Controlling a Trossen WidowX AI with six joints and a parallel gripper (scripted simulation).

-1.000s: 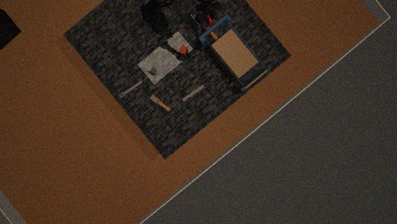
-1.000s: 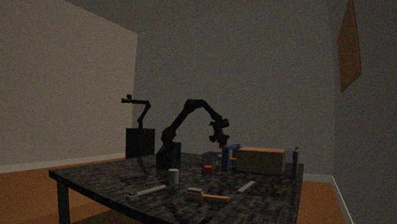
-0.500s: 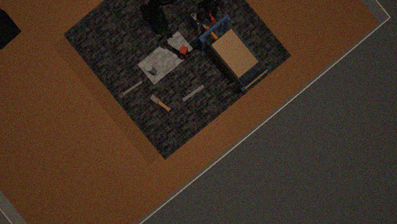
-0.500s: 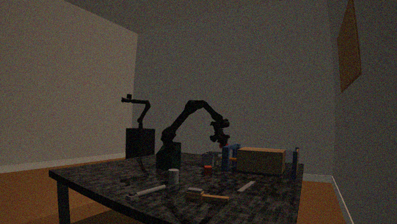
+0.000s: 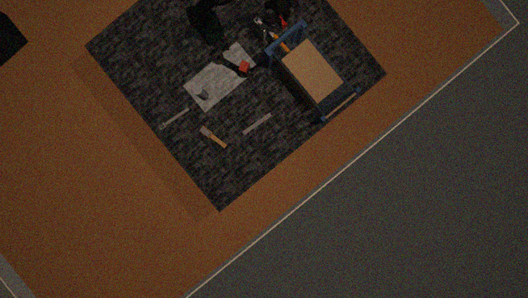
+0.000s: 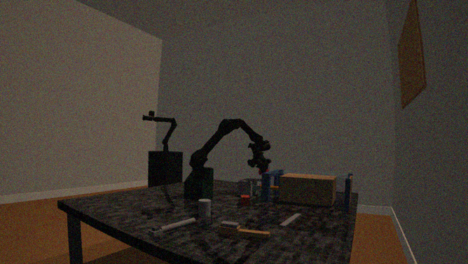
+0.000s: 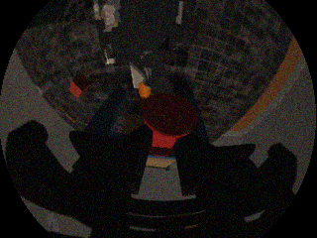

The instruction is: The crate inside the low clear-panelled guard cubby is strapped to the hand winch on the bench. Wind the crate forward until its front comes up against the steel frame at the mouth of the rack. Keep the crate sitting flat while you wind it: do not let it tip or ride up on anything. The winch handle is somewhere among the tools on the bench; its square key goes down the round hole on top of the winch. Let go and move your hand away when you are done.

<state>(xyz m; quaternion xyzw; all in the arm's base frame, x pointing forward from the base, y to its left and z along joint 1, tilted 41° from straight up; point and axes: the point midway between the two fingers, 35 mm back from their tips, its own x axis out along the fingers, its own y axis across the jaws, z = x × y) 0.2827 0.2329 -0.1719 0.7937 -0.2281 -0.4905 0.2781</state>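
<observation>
My gripper is shut on a red knob with a wide round top, taken as the winch handle's grip. It is above the bench beside the rack's near end. The handle's arm and square key are hidden, so I cannot tell whether the key sits in the hole. Pale metal parts of the winch show beside the gripper. An orange strap runs toward the crate. The tan crate looks flat inside the rack, with a gap to the blue frame.
A red block lies near the winch. A white cylinder, a hammer, a grey rod tool and a flat bar lie farther along the bench.
</observation>
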